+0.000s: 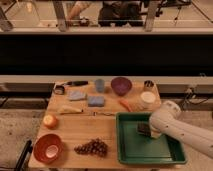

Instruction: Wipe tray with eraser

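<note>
The large green tray point(135, 150) sits at the front right of the wooden table. The small dark eraser point(144, 129) is held above the tray floor, over its upper middle part. My white arm comes in from the right, and its gripper point(151, 131) holds the eraser, on its right side. The arm's wrist covers the gripper's tips.
On the wooden table point(100, 122) are a purple bowl point(121, 85), a blue cup point(100, 85), a blue sponge point(96, 101), a grey-blue cloth point(77, 94), a carrot point(125, 105), a white cup point(147, 98), an orange bowl point(47, 147), grapes point(92, 147), an apple point(50, 121) and a banana point(70, 109).
</note>
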`<state>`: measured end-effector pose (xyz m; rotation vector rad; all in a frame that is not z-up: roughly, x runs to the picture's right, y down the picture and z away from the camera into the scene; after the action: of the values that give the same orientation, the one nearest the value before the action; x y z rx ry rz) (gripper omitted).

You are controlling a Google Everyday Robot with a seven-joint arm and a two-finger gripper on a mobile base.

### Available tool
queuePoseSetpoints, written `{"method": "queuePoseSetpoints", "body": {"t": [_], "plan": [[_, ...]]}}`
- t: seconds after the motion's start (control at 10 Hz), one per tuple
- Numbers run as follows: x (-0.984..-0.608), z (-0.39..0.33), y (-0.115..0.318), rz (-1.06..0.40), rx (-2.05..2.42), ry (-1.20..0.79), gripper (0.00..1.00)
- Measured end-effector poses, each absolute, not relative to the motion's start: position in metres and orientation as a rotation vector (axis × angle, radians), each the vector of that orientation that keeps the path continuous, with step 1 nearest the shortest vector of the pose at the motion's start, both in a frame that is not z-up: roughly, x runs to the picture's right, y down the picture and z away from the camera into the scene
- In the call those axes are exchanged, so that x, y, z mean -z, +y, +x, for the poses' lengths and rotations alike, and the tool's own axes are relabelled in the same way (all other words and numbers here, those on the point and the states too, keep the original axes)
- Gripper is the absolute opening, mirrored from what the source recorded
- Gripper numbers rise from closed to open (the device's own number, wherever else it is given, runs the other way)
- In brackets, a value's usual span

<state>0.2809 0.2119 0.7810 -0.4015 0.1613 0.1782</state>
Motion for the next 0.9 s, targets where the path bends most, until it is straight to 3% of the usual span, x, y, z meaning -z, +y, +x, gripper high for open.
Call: {"method": "queuePoseSetpoints", "body": {"t": [0.6, 0.9], "plan": [[-0.722, 0.256, 0.228, -0.340, -0.170, 0.095, 0.00], [-0.720, 0.247, 0.228, -0.334, -0.155, 0.093, 0.26]]}}
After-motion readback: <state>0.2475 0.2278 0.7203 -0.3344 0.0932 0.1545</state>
